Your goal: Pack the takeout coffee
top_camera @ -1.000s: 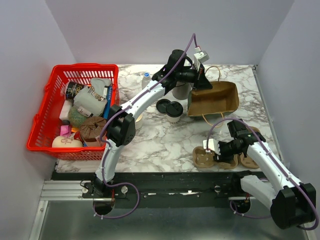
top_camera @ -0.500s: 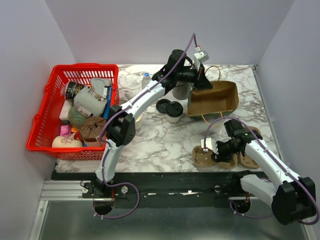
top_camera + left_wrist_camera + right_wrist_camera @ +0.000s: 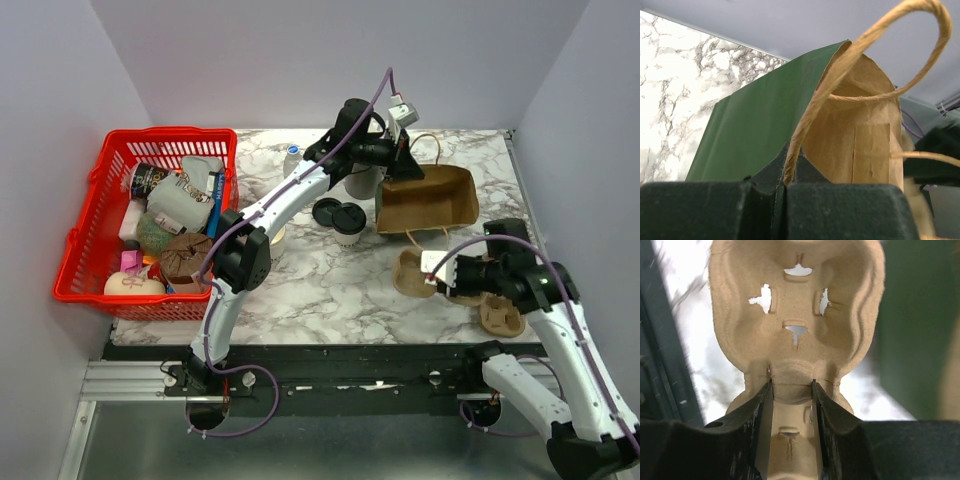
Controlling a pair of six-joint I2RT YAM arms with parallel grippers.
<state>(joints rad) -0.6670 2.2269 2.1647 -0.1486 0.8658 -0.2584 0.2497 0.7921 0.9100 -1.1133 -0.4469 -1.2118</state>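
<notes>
Marble-look tabletop (image 3: 300, 285), plain pale walls on 3 sides. Red basket (image 3: 170, 132) w/ mixed goods sat at the left edge. L arm was stretched far to back-right, L claw (image 3: 400, 160) clamped on the twine handle (image 3: 826, 87) of the paper bag (image 3: 430, 200). R arm was bent, elbow up, R claw (image 3: 792, 390) pinched on the mid ridge of a pulp cup carrier (image 3: 797, 300), lifted nr the bag's mouth. Takeout coffee (image 3: 349, 222) stood on the marble just left of the bag, beside a loose black lid (image 3: 326, 211). Vs 1 s earlier: R arm + carrier had gone from the near edge twd the bag. Second carrier (image 3: 500, 316) stayed put. L arm and coffee unchanged.
</notes>
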